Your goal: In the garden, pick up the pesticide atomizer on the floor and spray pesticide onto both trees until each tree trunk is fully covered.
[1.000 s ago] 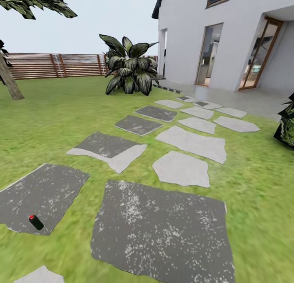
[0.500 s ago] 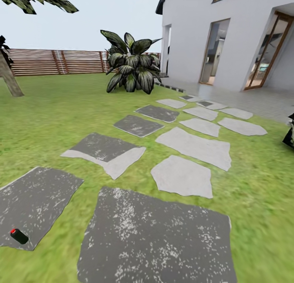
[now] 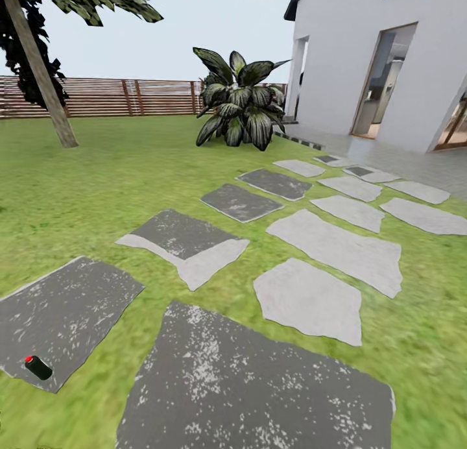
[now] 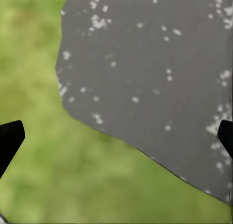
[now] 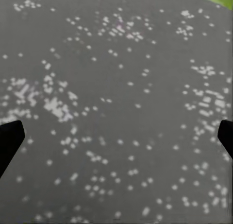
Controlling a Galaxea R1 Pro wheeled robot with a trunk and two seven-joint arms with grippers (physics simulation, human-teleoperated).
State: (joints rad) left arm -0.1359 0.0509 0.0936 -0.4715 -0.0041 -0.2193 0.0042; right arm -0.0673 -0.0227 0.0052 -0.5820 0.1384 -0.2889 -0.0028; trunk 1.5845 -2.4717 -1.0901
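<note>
Camera panned left; atomizer (image 3: 37, 367) on dark slab (image 3: 65, 313), far from jaws.

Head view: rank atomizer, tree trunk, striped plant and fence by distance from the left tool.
1. atomizer: near left, lying on a dark slab.
2-3. tree trunk, far left, and striped plant, centre: too close to call.
4. fence: at the back.
</note>
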